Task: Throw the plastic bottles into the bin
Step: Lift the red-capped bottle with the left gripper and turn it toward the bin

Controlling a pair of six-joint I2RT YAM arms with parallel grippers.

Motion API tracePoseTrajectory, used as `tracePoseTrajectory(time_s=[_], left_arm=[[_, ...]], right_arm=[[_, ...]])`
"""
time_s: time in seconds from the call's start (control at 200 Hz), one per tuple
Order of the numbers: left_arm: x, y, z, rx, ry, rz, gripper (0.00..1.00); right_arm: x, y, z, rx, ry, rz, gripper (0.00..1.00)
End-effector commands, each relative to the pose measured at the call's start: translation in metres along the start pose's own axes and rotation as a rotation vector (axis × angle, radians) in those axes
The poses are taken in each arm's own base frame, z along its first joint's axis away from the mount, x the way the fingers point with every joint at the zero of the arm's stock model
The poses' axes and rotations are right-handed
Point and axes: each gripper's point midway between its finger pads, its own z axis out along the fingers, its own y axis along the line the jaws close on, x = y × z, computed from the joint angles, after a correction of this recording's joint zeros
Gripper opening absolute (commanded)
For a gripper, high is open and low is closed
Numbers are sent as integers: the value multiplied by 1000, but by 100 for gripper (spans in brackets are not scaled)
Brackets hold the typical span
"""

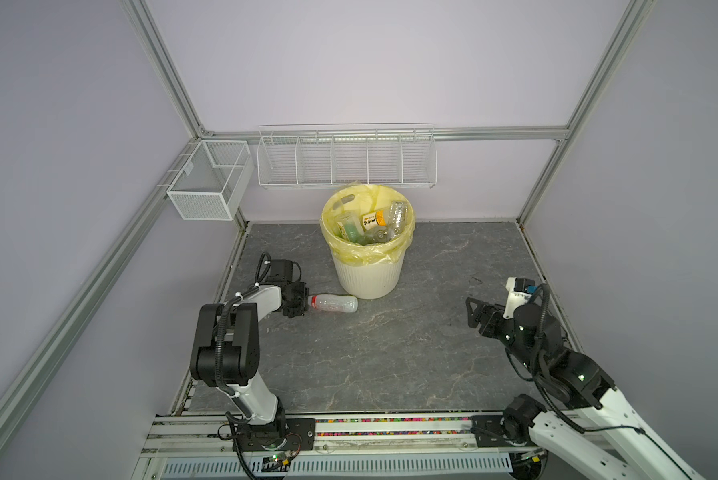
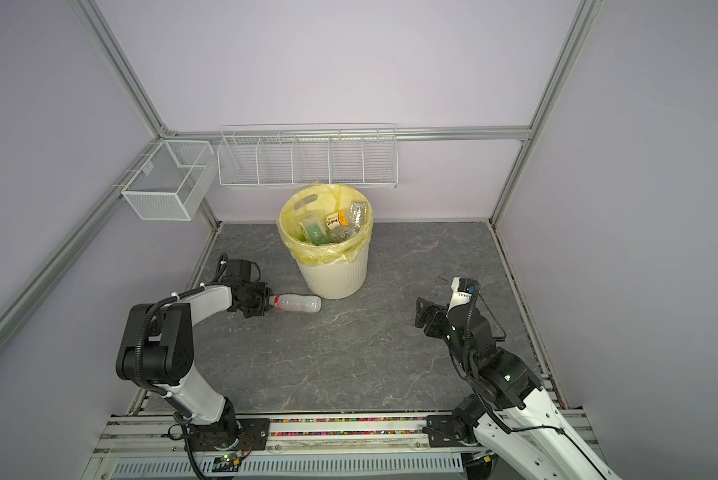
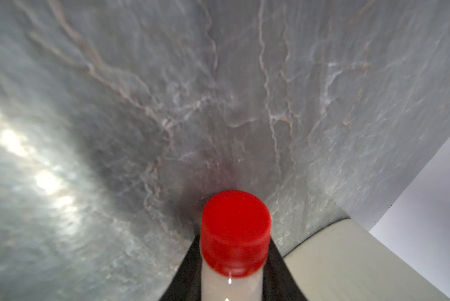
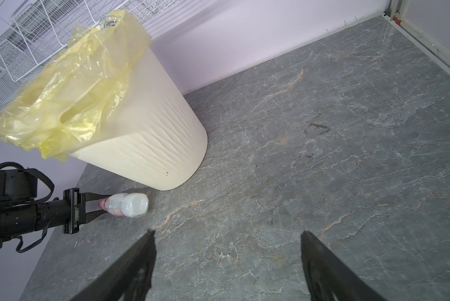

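One clear plastic bottle (image 1: 334,302) (image 2: 299,302) (image 4: 130,204) with a red cap (image 3: 235,229) and a red-printed label lies on its side on the grey floor, just left of the bin's foot. My left gripper (image 1: 305,305) (image 2: 269,305) (image 3: 233,242) (image 4: 98,206) is shut on its neck, a black finger on either side. The cream ribbed bin (image 1: 367,274) (image 2: 334,276) (image 4: 145,146) (image 3: 336,260) with its yellow bag stands at the back middle, with several bottles (image 1: 370,226) (image 2: 334,226) inside. My right gripper (image 1: 471,311) (image 2: 420,311) (image 4: 227,232) is open and empty over bare floor to the right.
A long white wire rack (image 1: 347,160) (image 2: 307,160) hangs on the back wall above the bin. A mesh basket (image 1: 209,178) (image 2: 168,178) hangs at the left corner. Aluminium frame posts and pale walls enclose the marbled grey floor (image 1: 390,353).
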Motion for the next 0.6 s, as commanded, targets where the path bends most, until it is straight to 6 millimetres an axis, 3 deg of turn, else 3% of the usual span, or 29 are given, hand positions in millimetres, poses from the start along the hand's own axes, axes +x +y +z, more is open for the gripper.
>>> tracePoseTrajectory(time_s=[0.0, 0.17, 0.44, 0.595], left_arm=[[-2, 38, 16, -111, 12, -14, 23], [0, 34, 9, -87, 32, 36, 14], [7, 4, -21, 65, 78, 222, 12], [10, 5, -24, 93, 134, 276, 8]], right_arm=[[-1, -4, 0, 18, -13, 16, 88], [-1, -4, 0, 19, -10, 15, 88], [-1, -4, 3, 28, -4, 7, 88], [1, -2, 9, 33, 7, 1, 88]])
